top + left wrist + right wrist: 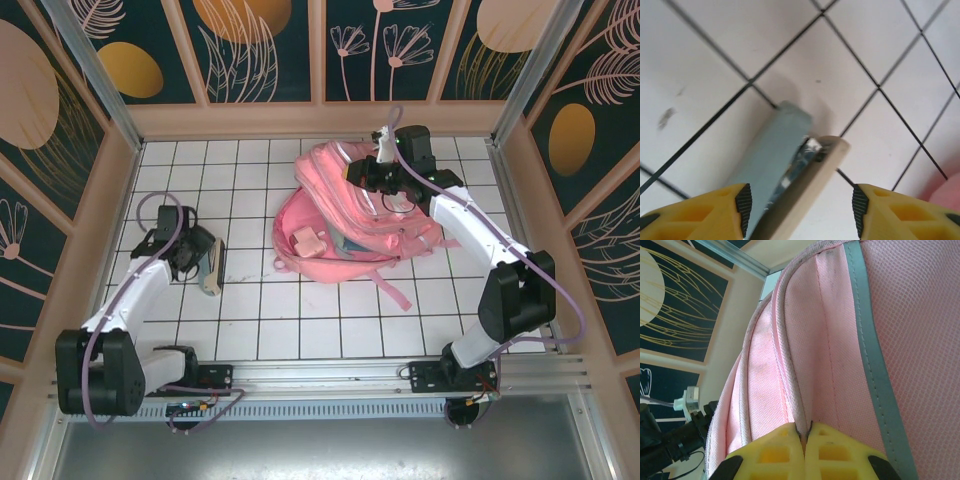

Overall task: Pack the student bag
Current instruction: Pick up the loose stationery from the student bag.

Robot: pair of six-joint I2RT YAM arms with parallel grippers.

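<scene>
Student bag (pixel 352 208): centre-right on counter (pixel 250 320), seam pinched tight in right tool (pixel 805 432). Left tool (pixel 799 212): half-wide, astride stapler, lengthwise between fingers (pixel 715 217); bag well apart, rightward.

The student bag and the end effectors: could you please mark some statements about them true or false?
1. The right end effector is shut on a fold of the student bag. True.
2. The left end effector grips a bag strap. False: its jaws stand apart around a blue-grey stapler.
3. The bag lies on the tiled table. True.
4. The stapler is inside the bag. False: it lies on the table, left of the bag.
</scene>
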